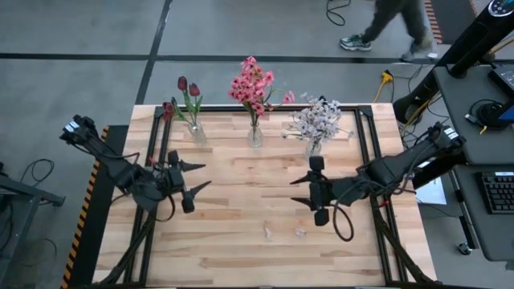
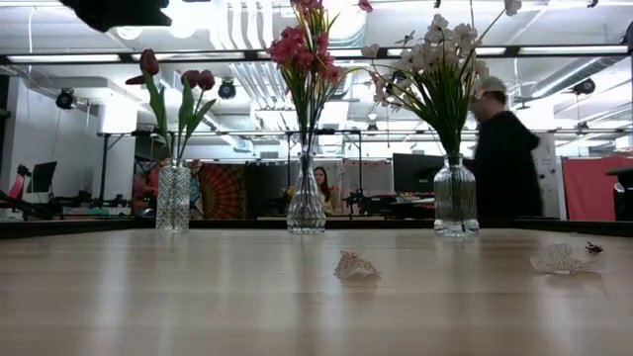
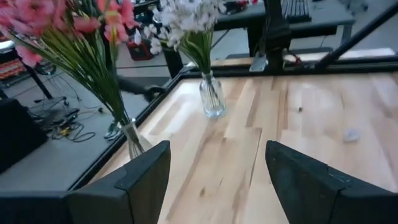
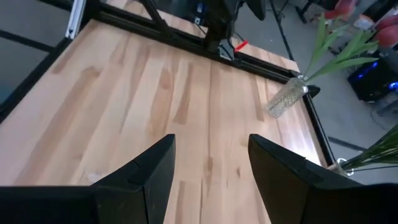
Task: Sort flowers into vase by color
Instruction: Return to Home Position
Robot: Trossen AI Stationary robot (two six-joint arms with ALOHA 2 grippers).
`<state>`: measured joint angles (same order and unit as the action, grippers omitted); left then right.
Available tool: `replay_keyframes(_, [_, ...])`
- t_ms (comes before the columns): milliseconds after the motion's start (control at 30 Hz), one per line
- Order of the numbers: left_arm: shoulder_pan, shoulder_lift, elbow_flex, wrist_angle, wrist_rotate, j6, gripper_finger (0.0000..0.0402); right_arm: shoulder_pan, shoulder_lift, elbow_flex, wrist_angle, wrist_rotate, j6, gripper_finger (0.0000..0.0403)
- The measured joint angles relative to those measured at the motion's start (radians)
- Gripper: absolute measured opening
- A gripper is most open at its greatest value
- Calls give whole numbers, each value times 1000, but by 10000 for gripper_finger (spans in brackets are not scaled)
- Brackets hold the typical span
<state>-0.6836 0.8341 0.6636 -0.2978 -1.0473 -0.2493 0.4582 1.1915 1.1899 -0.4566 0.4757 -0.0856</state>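
Sorting appears complete: red tulips (image 1: 188,87), pink blooms (image 1: 252,84) and white sprays (image 1: 318,119) stand in separate vases (image 1: 255,135), upper centre. The left gripper (image 1: 199,177) and right gripper (image 1: 299,190) hover mid-frame, fingers apart, empty. Step in hand: homing; retract both arms clear of vases.

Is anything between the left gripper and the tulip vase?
Nothing visible. Only bare table lies between the open left gripper and the tulip vase; two small scraps lie elsewhere.
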Motion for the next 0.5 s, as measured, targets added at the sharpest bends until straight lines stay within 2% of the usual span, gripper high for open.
replay_keyframes(167, [-1, 20, -45, 48, 46, -41, 245, 1, -3, -62, 28, -2, 74, 196])
replay_keyframes(300, [-1, 24, -97, 68, 51, -37, 245, 11, -13, -146, 103, -1, 26, 196])
replay_keyframes(400, [-2, 19, -160, 189, 57, 21, 245, 17, -53, -218, 181, -4, 5, 196])
replay_keyframes(500, [0, 13, -233, 399, 131, 149, 245, 29, -119, -295, 227, -2, -13, 196])
